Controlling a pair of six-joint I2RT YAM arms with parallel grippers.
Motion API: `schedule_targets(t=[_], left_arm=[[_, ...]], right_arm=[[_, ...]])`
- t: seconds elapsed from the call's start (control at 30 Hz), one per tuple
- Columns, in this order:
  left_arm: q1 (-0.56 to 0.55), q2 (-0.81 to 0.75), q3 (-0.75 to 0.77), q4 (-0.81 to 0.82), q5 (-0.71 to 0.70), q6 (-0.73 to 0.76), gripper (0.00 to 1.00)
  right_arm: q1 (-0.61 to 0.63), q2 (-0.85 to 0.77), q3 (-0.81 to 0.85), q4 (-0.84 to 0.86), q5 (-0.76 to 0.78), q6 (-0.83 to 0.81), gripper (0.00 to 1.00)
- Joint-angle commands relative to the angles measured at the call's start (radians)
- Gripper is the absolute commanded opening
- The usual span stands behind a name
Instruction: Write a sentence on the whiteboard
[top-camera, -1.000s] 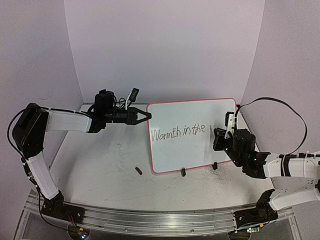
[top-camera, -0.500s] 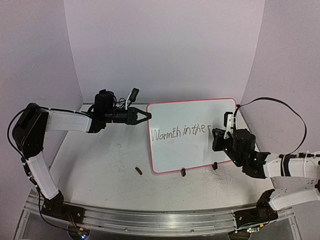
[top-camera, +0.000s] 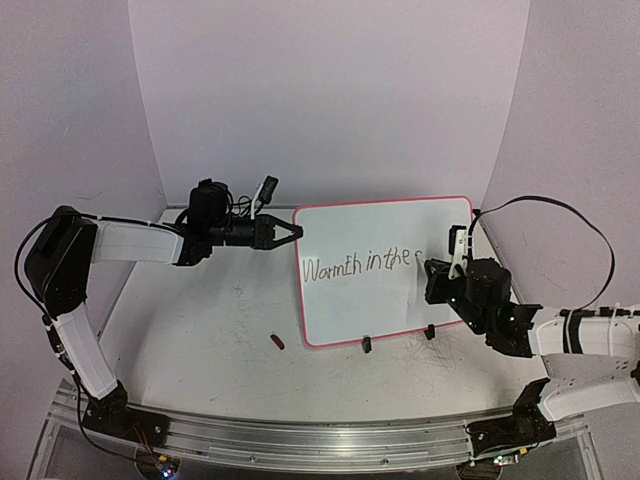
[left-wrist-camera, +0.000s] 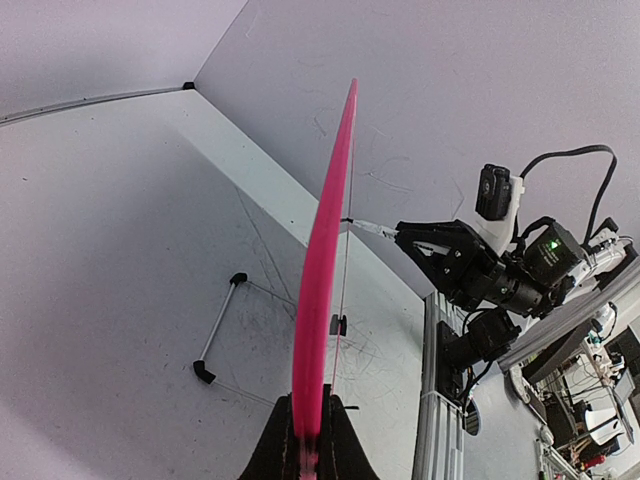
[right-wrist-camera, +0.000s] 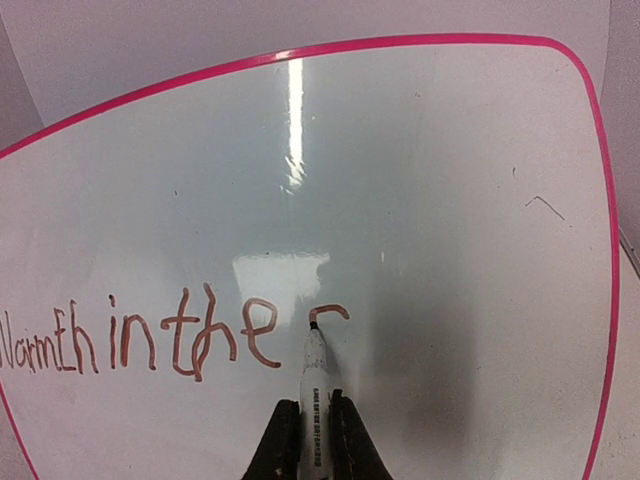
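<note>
At the whiteboard (top-camera: 385, 270) edge, left fingers (left-wrist-camera: 283, 445) clamp its frame; right fingers (right-wrist-camera: 281, 440) pinch a marker (right-wrist-camera: 314, 385) (tip touching).

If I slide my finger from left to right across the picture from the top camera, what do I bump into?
left gripper, pinching the edge of the whiteboard → the words "Warmth in the" → right gripper, holding the marker
</note>
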Motion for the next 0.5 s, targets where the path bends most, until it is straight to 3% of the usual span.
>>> schedule_targets(t=[0.0, 0.47], left_arm=[[-0.036, 0.000, 0.012, -0.050, 0.003, 0.031, 0.00], [-0.036, -0.001, 0.012, -0.050, 0.004, 0.031, 0.00]], right_arm=[[-0.004, -0.007, 0.011, -0.065, 0.012, 0.018, 0.00], [-0.004, -0.014, 0.016, -0.104, 0.076, 0.054, 0.00]])
